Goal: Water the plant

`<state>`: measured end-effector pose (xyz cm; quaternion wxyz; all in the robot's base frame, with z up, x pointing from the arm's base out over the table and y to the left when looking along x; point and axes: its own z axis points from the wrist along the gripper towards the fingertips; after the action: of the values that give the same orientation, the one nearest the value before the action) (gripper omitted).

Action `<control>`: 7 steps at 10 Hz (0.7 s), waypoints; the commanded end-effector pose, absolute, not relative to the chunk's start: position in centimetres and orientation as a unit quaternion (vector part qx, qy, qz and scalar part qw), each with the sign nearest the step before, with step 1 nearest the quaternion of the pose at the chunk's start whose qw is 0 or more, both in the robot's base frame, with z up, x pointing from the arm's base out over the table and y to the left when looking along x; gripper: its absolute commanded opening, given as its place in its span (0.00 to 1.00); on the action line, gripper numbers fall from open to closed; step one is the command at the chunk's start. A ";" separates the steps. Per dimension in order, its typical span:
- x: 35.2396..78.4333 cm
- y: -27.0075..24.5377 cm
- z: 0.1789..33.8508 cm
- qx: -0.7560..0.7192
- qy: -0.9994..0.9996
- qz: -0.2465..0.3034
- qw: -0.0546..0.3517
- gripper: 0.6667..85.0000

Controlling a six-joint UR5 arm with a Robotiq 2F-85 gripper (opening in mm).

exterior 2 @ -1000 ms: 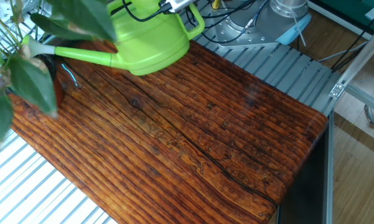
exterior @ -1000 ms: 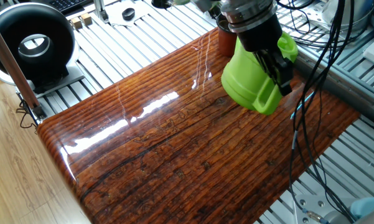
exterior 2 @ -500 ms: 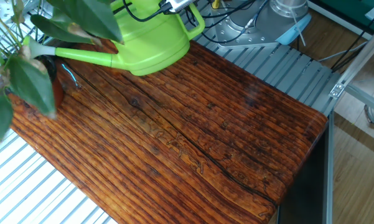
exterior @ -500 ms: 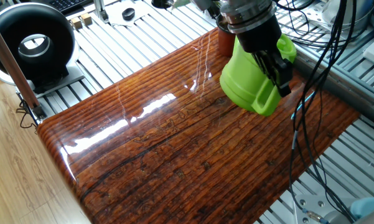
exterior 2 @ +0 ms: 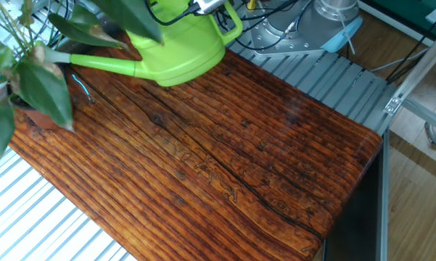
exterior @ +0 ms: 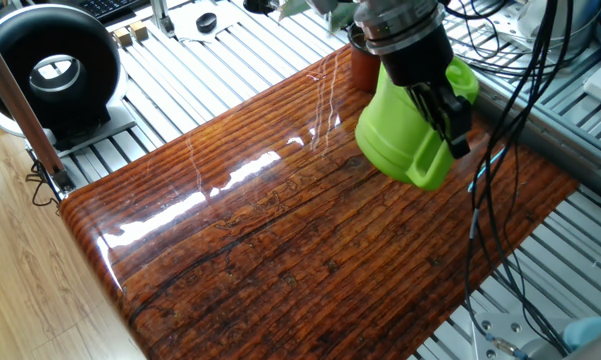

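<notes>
My gripper point(exterior: 448, 118) is shut on the handle of the lime-green watering can point(exterior: 405, 140) and holds it tilted at the far side of the wooden table point(exterior: 280, 250). The plant's terracotta pot point(exterior: 363, 66) stands just behind the can. In the other fixed view the can point(exterior 2: 181, 54) points its long spout point(exterior 2: 94, 64) left into the plant's dark green leaves point(exterior 2: 43, 90). The pot point(exterior 2: 35, 117) sits below them at the table's left edge, mostly hidden by the leaves. The gripper is out of frame at the top there. I see no water.
A black round device point(exterior: 55, 70) stands off the table's left corner, with small blocks point(exterior: 130, 33) behind it. Black cables point(exterior: 525, 120) hang beside the arm on the right. Aluminium slats point(exterior 2: 51, 225) surround the table point(exterior 2: 239, 159).
The can has shifted slightly. In the other fixed view the plant's leaves and pot have moved a little left and the leaves have swung.
</notes>
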<state>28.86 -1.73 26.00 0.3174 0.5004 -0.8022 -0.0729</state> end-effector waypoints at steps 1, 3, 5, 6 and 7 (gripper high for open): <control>28.2 -1.6 26.6 0.487 -0.805 -0.078 0.332 0.01; 28.2 -2.8 27.0 0.486 -0.801 -0.058 0.345 0.01; 28.0 -3.2 27.2 0.498 -0.790 -0.058 0.353 0.01; 27.7 -3.2 27.4 0.504 -0.784 -0.066 0.357 0.01; 27.7 -3.3 27.5 0.505 -0.782 -0.065 0.359 0.01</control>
<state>27.94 -3.19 27.16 0.3532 0.4962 -0.7909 -0.0593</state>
